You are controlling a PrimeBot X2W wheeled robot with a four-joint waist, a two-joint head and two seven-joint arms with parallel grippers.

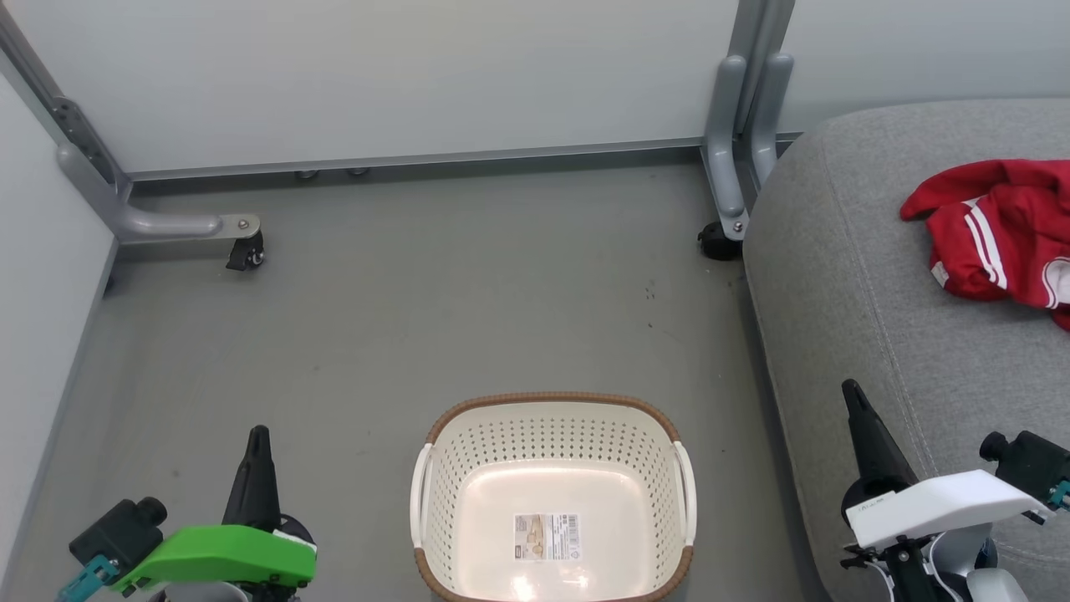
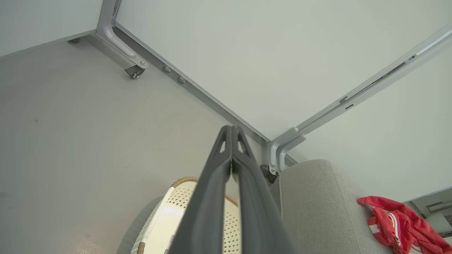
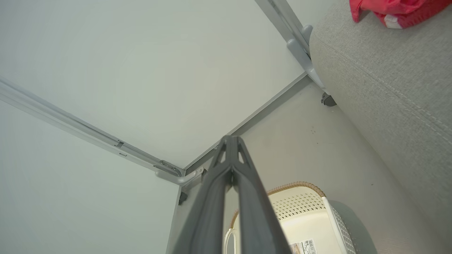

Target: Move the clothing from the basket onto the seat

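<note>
Left hand (image 1: 259, 436) green-cased, right hand (image 1: 852, 393) white-cased, both dark-fingered.

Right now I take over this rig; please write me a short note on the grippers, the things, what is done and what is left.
Left gripper: shut, empty, left of the basket, apart from it.
Right gripper: shut, empty, by the seat edge.
Basket: on the floor, nothing inside but its sticker label.
Clothing: red heap on the seat, partly cut off by the frame.
Done: basket is empty. Left: seemingly nothing.
</note>
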